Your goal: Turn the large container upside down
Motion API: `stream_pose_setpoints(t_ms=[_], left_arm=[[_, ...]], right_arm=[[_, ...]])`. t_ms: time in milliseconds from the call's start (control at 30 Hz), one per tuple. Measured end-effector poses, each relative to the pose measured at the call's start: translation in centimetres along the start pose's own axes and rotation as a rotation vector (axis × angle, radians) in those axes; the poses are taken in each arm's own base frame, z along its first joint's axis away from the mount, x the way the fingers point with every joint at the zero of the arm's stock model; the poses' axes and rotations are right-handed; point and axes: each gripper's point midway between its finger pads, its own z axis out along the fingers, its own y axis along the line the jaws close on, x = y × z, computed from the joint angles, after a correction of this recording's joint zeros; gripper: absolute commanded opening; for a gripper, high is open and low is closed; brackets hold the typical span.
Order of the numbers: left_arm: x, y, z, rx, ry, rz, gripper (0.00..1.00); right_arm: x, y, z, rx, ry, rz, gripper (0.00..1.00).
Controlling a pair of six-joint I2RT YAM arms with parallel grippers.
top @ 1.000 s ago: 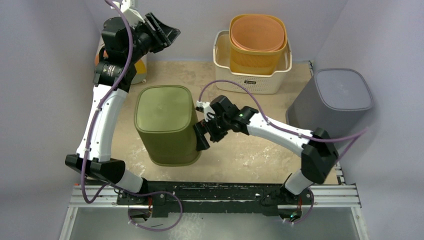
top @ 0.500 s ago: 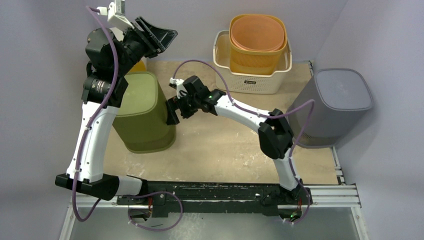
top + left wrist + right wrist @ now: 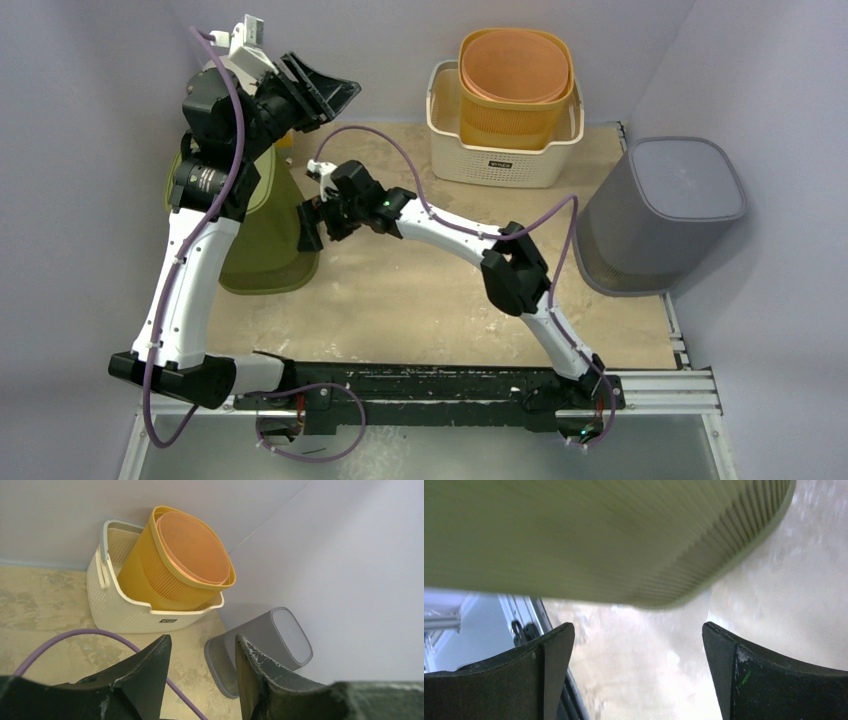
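Observation:
The olive green container (image 3: 262,235) stands with its closed base up at the left of the table, half hidden behind my left arm. Its ribbed wall fills the top of the right wrist view (image 3: 599,540). My right gripper (image 3: 308,226) is open and empty, right beside the container's right wall; in its own view (image 3: 636,645) only table shows between the jaws. My left gripper (image 3: 328,88) is open and empty, raised high above the table's back left, and it also shows in the left wrist view (image 3: 202,645).
A grey bin (image 3: 665,205) stands base up at the right edge, also in the left wrist view (image 3: 270,645). A white basket (image 3: 500,160) holding stacked orange-yellow bins (image 3: 515,85) is at the back centre. The right arm's purple cable arches over the table.
The olive container has slid left across the table with my right gripper following against its right side. My left arm has shifted a little and now covers part of the container.

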Motion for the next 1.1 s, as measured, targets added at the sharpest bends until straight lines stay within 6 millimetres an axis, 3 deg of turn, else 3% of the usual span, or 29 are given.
stream_pose_setpoints(t_ms=[200,267,367,467,567,767,1000,1100], left_arm=[[0.8,0.4,-0.4,-0.018,0.036,-0.007,0.48],[0.9,0.3,-0.4,-0.015,0.040,-0.008,0.48],[1.0,0.3,-0.5,-0.011,0.043,-0.008,0.47],[1.3,0.4,-0.6,-0.011,0.047,-0.011,0.47],[1.8,0.6,-0.7,-0.013,0.056,-0.016,0.47],[2.6,1.0,-1.3,-0.022,0.069,-0.029,0.48],[4.2,1.7,-2.7,-0.031,0.087,-0.036,0.48],[5.5,2.8,-3.0,-0.056,0.116,-0.039,0.48]], right_arm=[[3.7,1.0,-4.0,0.072,0.055,0.028,1.00],[3.6,2.2,-5.0,0.067,0.047,0.017,1.00],[3.2,4.6,-4.9,0.030,0.024,-0.014,1.00],[3.7,6.6,-3.2,-0.005,0.032,-0.037,1.00],[4.7,7.4,-0.7,-0.023,0.046,-0.039,1.00],[5.9,5.5,3.7,-0.012,0.059,-0.016,1.00],[3.0,5.1,6.8,-0.068,-0.060,-0.071,1.00],[2.1,5.1,7.1,-0.078,-0.097,-0.086,1.00]])
